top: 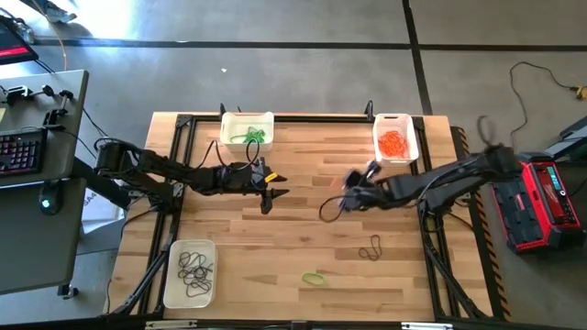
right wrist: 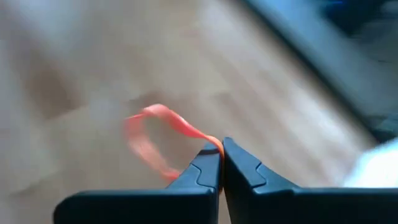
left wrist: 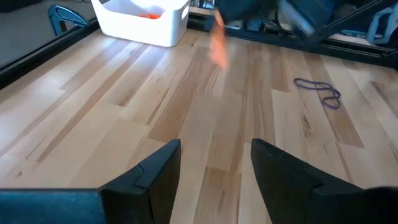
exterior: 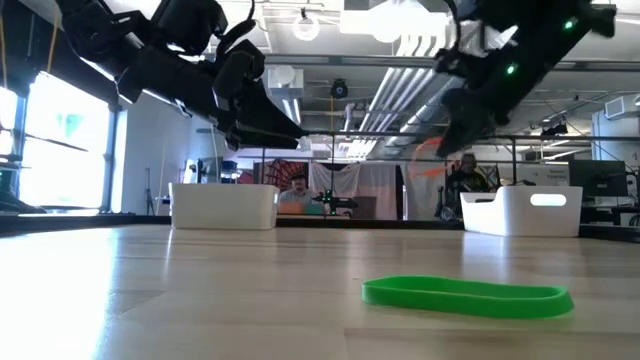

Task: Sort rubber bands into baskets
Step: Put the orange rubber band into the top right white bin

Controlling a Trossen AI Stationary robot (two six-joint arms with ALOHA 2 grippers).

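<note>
The right gripper (right wrist: 221, 163) has its fingers pinched together on a thin, floppy orange rubber band (right wrist: 152, 140), lifted off the wooden table near the white rectangular plastic basket of orange bands (top: 396, 138). Next, judging by colour, it must carry the loop over that basket and let go. The left gripper (left wrist: 214, 171), fingers apart and empty, hovers well away from that basket.

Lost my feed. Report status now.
Right gripper shut on orange rubber band, above mid-table. Left gripper open, empty. Green band and dark band loose on table. Nothing blocking.
</note>
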